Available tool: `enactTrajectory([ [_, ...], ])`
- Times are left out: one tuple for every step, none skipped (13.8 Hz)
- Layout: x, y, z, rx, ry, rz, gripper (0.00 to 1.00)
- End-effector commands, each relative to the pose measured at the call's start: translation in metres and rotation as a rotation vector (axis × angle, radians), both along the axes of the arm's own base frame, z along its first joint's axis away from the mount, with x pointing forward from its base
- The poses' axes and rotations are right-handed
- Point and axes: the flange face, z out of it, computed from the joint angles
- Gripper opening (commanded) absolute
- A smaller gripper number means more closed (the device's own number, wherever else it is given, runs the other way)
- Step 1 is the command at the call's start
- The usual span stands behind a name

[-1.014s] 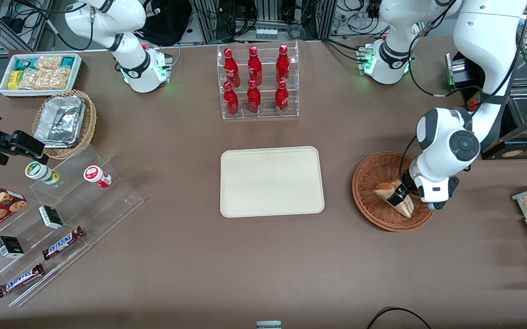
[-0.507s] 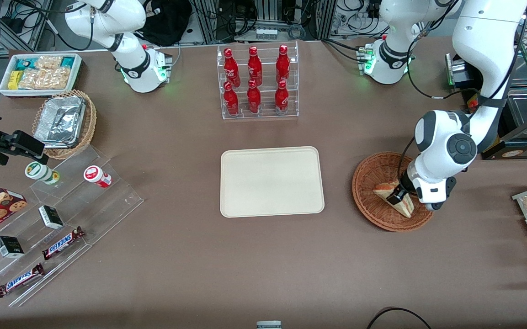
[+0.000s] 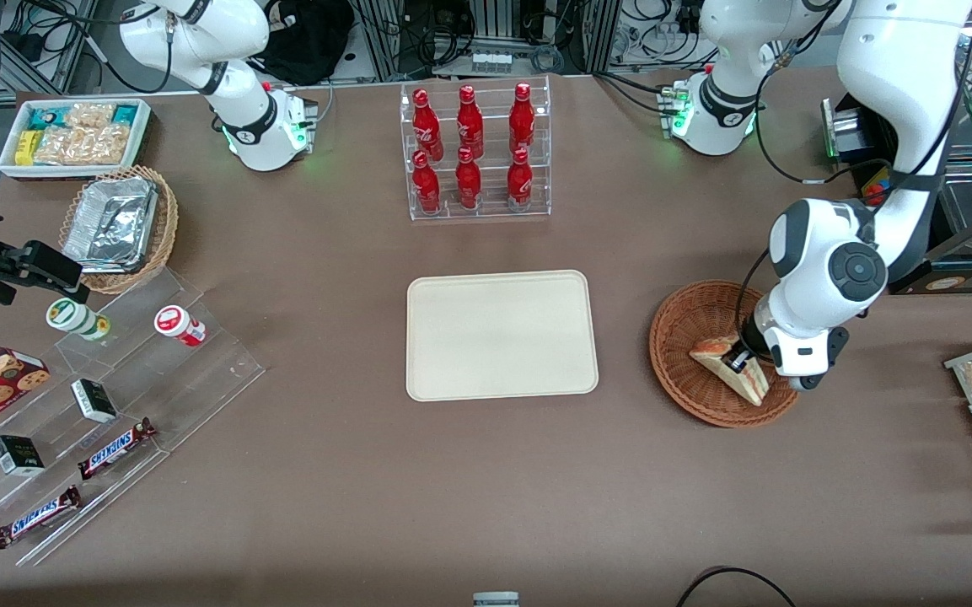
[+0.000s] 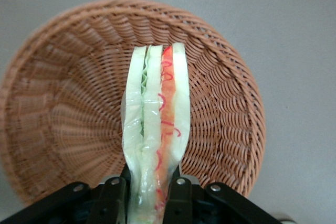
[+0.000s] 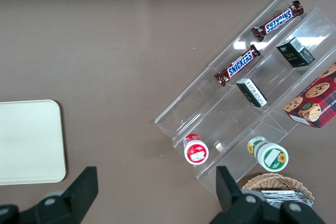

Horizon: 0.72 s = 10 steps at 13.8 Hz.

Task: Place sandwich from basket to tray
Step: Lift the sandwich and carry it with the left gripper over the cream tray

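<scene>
Change: since half a second ago the left gripper (image 3: 738, 361) is shifting slightly toward the working arm's end, and the sandwich (image 3: 730, 368) is turning a little with it.
Sandwich: it is sitting inside the basket (image 3: 688, 324), at about the basket's centre in the front view; the wrist view is showing its cut edge (image 4: 156, 129) with green and red-orange layers under clear wrap.
Gripper: its black fingers (image 4: 179, 200) are pressing on both bread faces of the sandwich, squeezing the wedge narrow between them (image 4: 147, 203).
Basket: it is resting on the brown table (image 3: 486, 472), at 3 o'clock from the tray (image 3: 502, 333) and well apart from it.
Tray: it is lying flat at the table's middle, at 6 o'clock from the rack of red bottles (image 3: 475, 152).
</scene>
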Motion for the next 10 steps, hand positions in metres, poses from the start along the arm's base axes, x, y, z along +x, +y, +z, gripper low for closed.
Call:
enactTrajectory([
  [0.011,-0.016,0.059,0.064,0.034,-0.033,0.12],
  [0.014,-0.023,0.083,0.076,0.058,-0.053,0.12],
  [0.013,-0.039,0.099,0.080,0.076,-0.104,0.12],
  [0.011,-0.065,0.118,0.083,0.080,-0.175,0.12],
  [0.008,-0.084,0.131,0.079,0.098,-0.201,0.12],
  [0.000,-0.101,0.133,0.087,0.135,-0.238,0.12],
  [-0.010,-0.126,0.132,0.091,0.147,-0.283,0.12],
  [-0.019,-0.150,0.132,0.080,0.147,-0.320,0.12],
  [-0.027,-0.174,0.129,0.053,0.155,-0.358,0.12],
  [-0.033,-0.198,0.125,0.017,0.159,-0.399,0.12],
])
